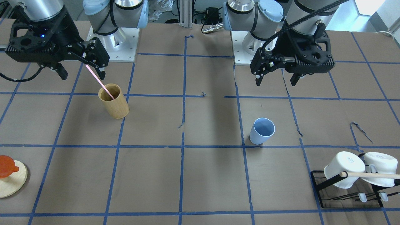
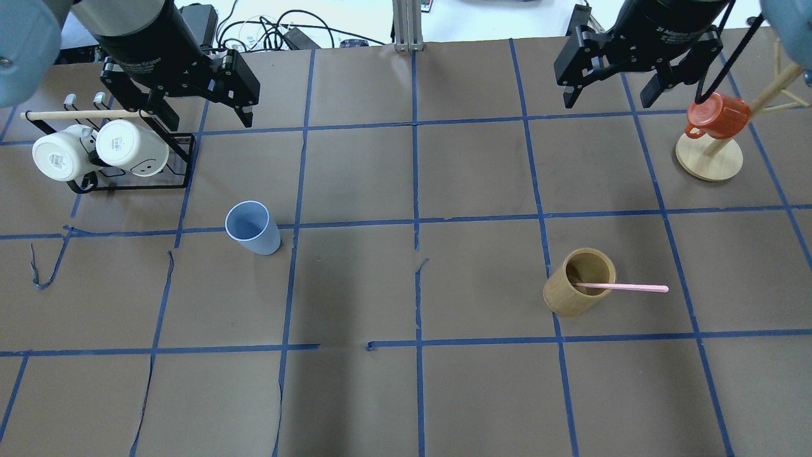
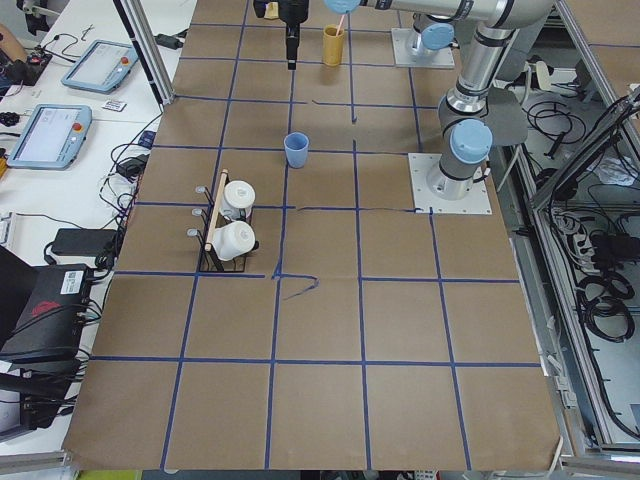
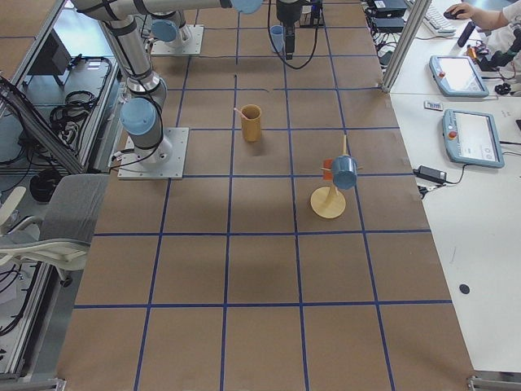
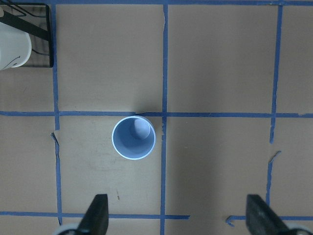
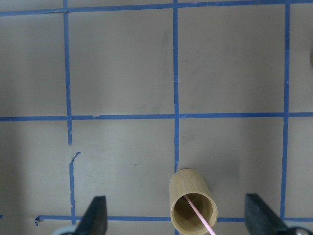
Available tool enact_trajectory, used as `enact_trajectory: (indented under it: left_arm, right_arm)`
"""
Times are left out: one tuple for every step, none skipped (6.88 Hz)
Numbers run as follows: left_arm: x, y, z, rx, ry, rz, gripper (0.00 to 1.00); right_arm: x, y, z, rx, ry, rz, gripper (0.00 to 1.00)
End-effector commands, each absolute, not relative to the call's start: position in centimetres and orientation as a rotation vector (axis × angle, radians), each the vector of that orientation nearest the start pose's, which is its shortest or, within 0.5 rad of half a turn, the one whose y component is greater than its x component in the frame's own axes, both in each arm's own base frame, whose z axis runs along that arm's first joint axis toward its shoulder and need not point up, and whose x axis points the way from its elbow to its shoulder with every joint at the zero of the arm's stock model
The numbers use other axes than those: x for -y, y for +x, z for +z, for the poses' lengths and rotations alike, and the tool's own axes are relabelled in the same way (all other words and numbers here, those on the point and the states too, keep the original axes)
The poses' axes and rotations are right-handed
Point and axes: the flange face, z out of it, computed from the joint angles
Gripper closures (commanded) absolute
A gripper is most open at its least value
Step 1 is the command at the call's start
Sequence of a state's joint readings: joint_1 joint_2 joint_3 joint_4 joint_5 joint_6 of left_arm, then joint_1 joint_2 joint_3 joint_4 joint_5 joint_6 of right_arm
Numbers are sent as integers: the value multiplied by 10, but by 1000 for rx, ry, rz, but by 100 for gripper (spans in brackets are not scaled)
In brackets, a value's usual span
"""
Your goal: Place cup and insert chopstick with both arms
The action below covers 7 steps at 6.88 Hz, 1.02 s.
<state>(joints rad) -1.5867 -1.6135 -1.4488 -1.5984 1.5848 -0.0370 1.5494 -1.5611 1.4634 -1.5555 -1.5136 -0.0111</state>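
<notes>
The light-blue cup point(image 1: 262, 130) stands upright and empty on the table, also in the overhead view point(image 2: 252, 226) and the left wrist view point(image 5: 133, 137). My left gripper point(image 2: 206, 117) hangs open and empty above and behind it point(image 5: 178, 215). The pink chopstick point(image 2: 625, 287) leans inside the tan bamboo cup point(image 2: 578, 281), its upper end sticking out over the rim point(image 1: 98, 79). My right gripper point(image 2: 609, 96) is open and empty, high above and behind the bamboo cup point(image 6: 192, 208).
A black rack point(image 2: 127, 179) with two white mugs point(image 2: 130, 145) and a wooden dowel stands at the table's left end. A red mug point(image 2: 717, 115) hangs on a wooden stand point(image 2: 707, 162) at the right end. Blue tape lines grid the brown table.
</notes>
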Motion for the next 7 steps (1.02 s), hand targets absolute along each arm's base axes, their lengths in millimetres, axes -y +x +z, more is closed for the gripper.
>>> enact_trajectory:
  left_arm:
    - [512,-138,523,-3128,-39,-80,0]
    - [512,-139,523,-3129,-37,-82,0]
    - [512,-139,523,-3126,-34,-80,0]
    - [512,-139,523,-3128,-34,-80,0]
    - [512,-139,523,-3126,-34,-80,0]
    - [511,-140,524,-3128,-32,-82,0]
    - [511,-140,524,-3128,-32,-77,0]
  right_arm:
    - [505,128,535,-3082,13,-131,0]
    - [505,128,535,-3082,13,-129,0]
    - [502,126,540,-3086,15,-143,0]
    - [502,127,539,-3086,15,-141,0]
    - [502,128,539,-3086,15,-139,0]
    - [502,128,539,-3086,20,-136,0]
    - [501,126,539,-3101,28,-136,0]
